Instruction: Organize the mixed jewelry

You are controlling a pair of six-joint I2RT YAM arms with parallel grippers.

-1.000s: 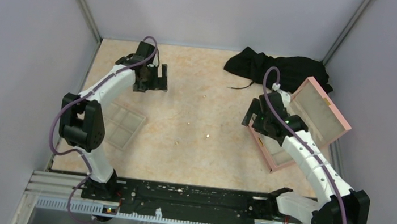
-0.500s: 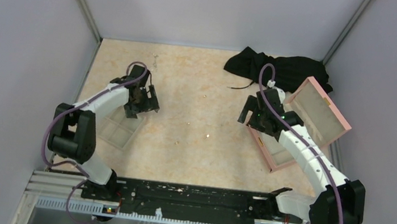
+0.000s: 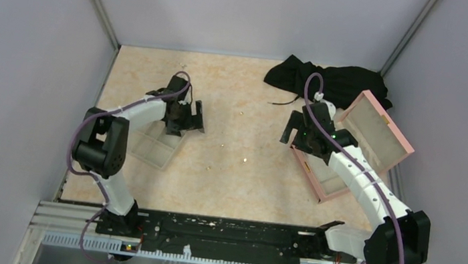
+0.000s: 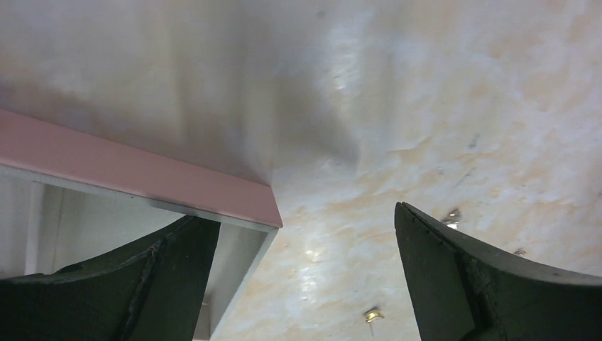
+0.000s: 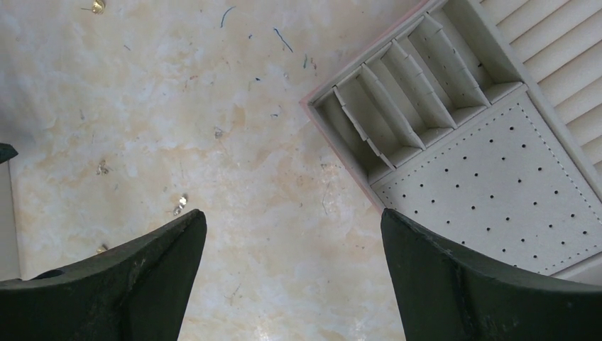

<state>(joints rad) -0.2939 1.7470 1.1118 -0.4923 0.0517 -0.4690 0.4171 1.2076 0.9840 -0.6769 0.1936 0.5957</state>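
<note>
The mixed jewelry lies as tiny pale specks on the beige table between the arms, for example one [image 3: 243, 161] and another [image 3: 223, 145]. My left gripper [image 3: 192, 120] is open and empty, just off the right edge of the translucent tray [image 3: 148, 148]. Its wrist view shows a gold stud [image 4: 372, 314] between the fingers, a silvery piece [image 4: 451, 216] by the right finger, and the tray's pinkish corner [image 4: 234, 202]. My right gripper [image 3: 290, 131] is open and empty, left of the open pink box [image 3: 329, 184]. Its wrist view shows specks [image 5: 180, 206] near the left finger.
A black cloth [image 3: 332, 80] lies at the back right behind the pink box's raised lid [image 3: 380, 126]. The box's slotted section [image 5: 397, 92] and perforated panel [image 5: 490, 192] are in the right wrist view. Grey walls close in the table on three sides.
My left gripper has lowered and shifted slightly toward me, ending beside the tray's right edge. My right gripper shifted slightly left early on, then stayed put.
</note>
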